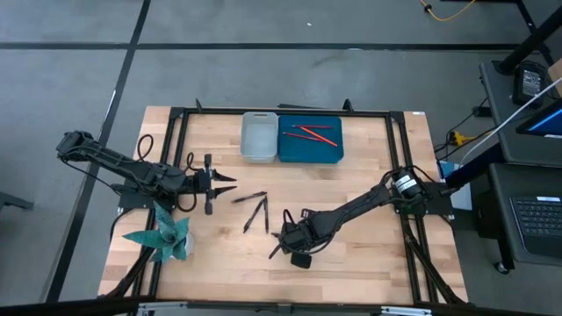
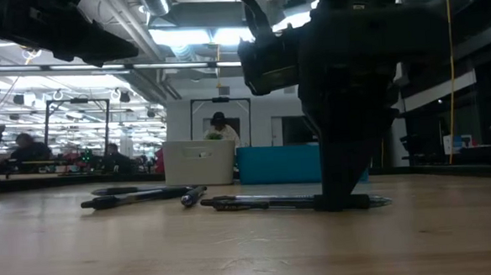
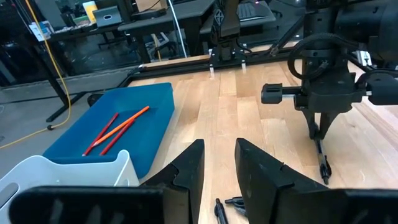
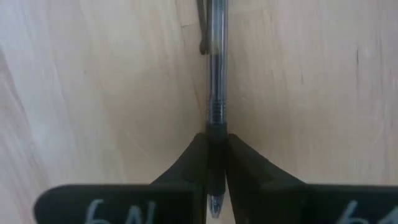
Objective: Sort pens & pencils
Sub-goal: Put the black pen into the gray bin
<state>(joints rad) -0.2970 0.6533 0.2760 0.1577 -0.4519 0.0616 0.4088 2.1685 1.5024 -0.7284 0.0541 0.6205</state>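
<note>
My right gripper (image 1: 285,237) points down at the table's near middle, shut on a black pen (image 4: 216,62) that lies flat on the wood. Three more pens (image 1: 255,211) lie loose on the table to the left of it, seen also in the low view (image 2: 135,196). Several red pencils (image 1: 313,134) lie inside the blue bin (image 1: 286,149) at the far edge; they show as well in the left wrist view (image 3: 118,130). My left gripper (image 3: 217,168) hovers open at the left (image 1: 219,183), above the table, holding nothing. My right gripper pinches the pen's dark grip section (image 4: 216,134), close to its writing tip (image 4: 213,205), between its two fingers (image 4: 196,155). The fingers come from above, pointing down, and stand across the pen. The pen lies along its whole length on the table (image 2: 266,203).
A white bin (image 1: 259,136) stands next to the blue one at the far edge. A teal crumpled thing (image 1: 162,235) lies near the left arm. A black frame (image 1: 176,132) runs around the table. People and desks show in the room behind.
</note>
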